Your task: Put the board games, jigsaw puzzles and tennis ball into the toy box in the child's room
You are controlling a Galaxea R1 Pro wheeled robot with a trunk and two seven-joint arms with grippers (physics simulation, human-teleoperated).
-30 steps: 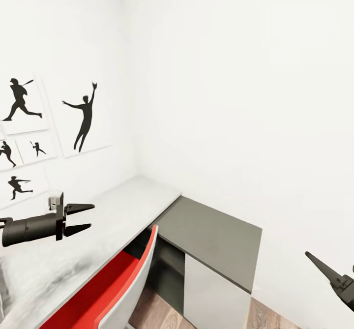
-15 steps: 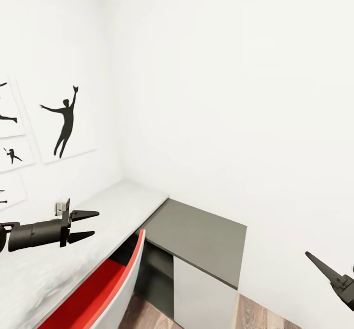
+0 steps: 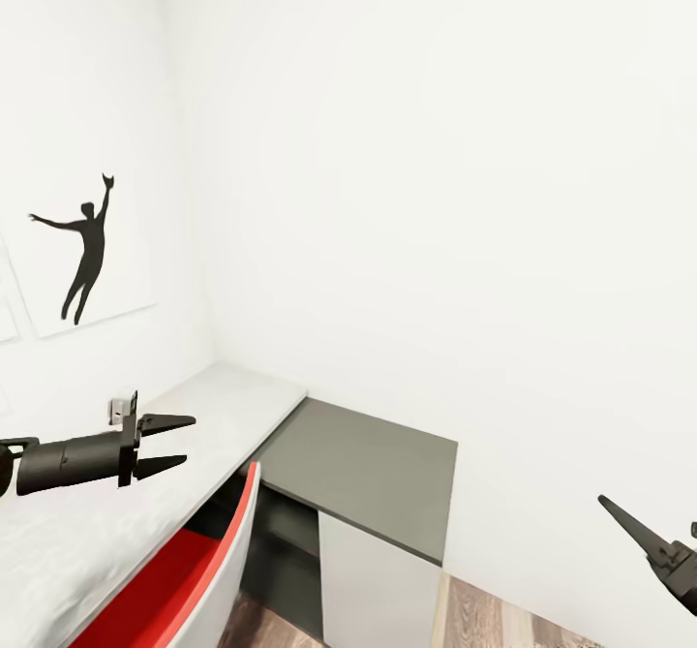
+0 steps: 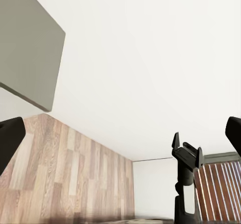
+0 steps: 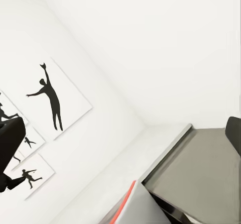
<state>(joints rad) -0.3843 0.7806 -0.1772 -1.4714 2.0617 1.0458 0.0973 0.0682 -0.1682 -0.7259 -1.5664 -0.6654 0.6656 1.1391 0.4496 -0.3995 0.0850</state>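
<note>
The far end of the table (image 3: 223,406), a pale grey-white top, lies bare along the left wall. The toys and the toy box are out of view. My left gripper (image 3: 179,443) hovers over the table's front edge, open and empty, pointing right. In its own wrist view its fingers (image 4: 11,138) stand wide apart. At the lower right my right gripper (image 3: 629,529) hangs over the floor, and its wrist view shows its fingers (image 5: 10,143) spread with nothing between them. That view also takes in the table (image 5: 125,174).
A lower dark-grey-topped cabinet (image 3: 368,464) stands in the corner against the table's end. A red chair (image 3: 184,570) is tucked under the table's front. A black silhouette print (image 3: 87,251) hangs on the left wall. Wood-plank floor (image 3: 484,619) spreads to the right of the cabinet.
The whole view has swung to the right: prints, table and cabinet slide left and most prints leave the picture. Both grippers keep their places in the view, still open.
</note>
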